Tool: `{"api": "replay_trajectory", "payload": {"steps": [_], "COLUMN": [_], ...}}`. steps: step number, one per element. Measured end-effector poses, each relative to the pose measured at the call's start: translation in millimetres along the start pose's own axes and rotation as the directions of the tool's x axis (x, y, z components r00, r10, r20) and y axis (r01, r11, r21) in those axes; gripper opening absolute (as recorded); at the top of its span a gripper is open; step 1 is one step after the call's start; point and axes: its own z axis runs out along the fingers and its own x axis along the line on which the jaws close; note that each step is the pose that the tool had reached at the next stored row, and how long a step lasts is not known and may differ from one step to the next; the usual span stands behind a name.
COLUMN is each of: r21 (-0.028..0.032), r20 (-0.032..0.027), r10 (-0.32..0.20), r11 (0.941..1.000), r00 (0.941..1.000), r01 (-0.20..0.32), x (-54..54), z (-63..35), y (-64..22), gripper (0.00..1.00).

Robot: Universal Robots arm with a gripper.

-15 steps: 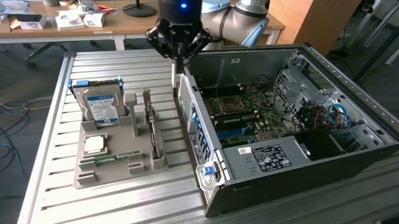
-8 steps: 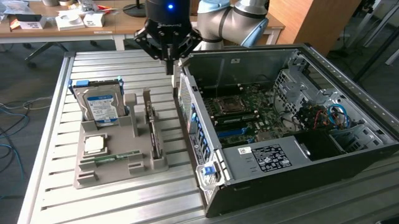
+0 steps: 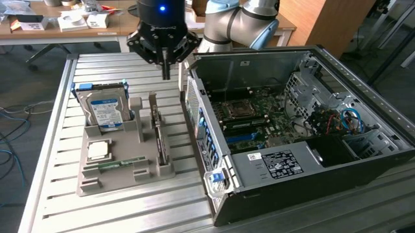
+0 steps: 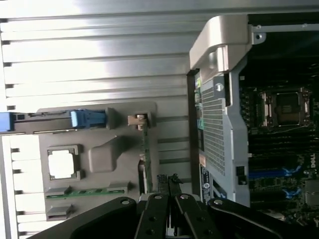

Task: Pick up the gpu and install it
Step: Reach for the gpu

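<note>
My pincer (image 3: 166,75) (image 4: 168,181) hangs over the slatted metal table (image 3: 52,160) (image 4: 99,59), its two dark fingers drawn together and gripping nothing, tips pointing straight down and clear of everything below

Nearest to it is the gpu (image 3: 157,131) (image 4: 144,149), a thin dark card standing on its long edge in a slot of the grey parts holder (image 3: 91,182) (image 4: 102,154), with its pale metal bracket (image 4: 139,120) at one end; in the wrist view the card's other end runs up close to my fingertips

In the same holder, further toward the exterior view's left, a hard drive (image 3: 107,109) (image 4: 87,118) with a blue-and-white label stands upright in blue rails, a square processor (image 3: 98,149) (image 4: 64,164) lies flat in its recess, and a green memory stick (image 3: 116,164) (image 4: 87,192) stands on its long edge beside that

Just beside the holder, on the exterior view's right, an open desktop computer case (image 3: 363,82) (image 4: 219,124) lies on its side with the panel off, showing the motherboard (image 3: 253,116) (image 4: 279,134), a labelled power supply (image 3: 279,165) and blue cables (image 3: 350,119)

My silver and blue-grey arm (image 3: 240,19) rises behind the case's far corner, and a wooden desk (image 3: 58,34) carrying small boxes stands well beyond the table
</note>
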Motion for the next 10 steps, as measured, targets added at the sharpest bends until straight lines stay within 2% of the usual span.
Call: {"api": "replay_trajectory", "payload": {"steps": [6, 10], "r21": [0.0001, 0.0000], "r20": [0.0001, 0.0001], "r10": [0.002, 0.002], "r11": [1.0000, 1.0000], "r00": [1.0000, 1.0000], "r01": [-0.002, -0.002], "x": [15.2, 17.9], "z": [1.4, 1.7], "y": [-1.4, -1.6], "gripper": [0.15, 0.15]}}
